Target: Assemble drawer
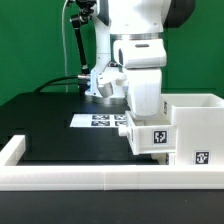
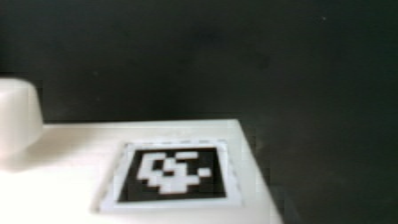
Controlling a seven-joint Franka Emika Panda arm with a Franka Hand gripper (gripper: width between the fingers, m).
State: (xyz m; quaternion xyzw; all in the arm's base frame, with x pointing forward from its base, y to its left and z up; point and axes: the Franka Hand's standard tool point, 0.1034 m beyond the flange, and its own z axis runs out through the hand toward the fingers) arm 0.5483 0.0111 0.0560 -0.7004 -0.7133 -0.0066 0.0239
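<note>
Gripper point(image 1: 140, 118) first: from my seat I see the arm's white wrist come down over the drawer's smaller box, but the fingers are hidden behind the box wall in the exterior view, and the wrist view shows the drawer's blurred white knob point(image 2: 15, 120) at the edge, no finger. I cannot tell whether the jaws are spread or closed on anything.

I take the housing point(image 1: 198, 128) as my landmark. It is a tall, cube-like white plastic shell, open at the top, with a black-and-white square tag low on its front face. It stands against the low white border rail point(image 1: 80, 176), which runs along the near edge of the black table point(image 1: 50, 125).

Touching the housing on the exterior view's left sits a smaller open-top box point(image 1: 150, 135), also white, with its own tag point(image 1: 159, 137) on the front. Its inside is hidden by the wrist. In the wrist view I see a white surface carrying a tag point(image 2: 173, 172) in close-up, blurred.

Behind the small box, farther from the housing, the marker board point(image 1: 98, 120) lies flat on the table.
</note>
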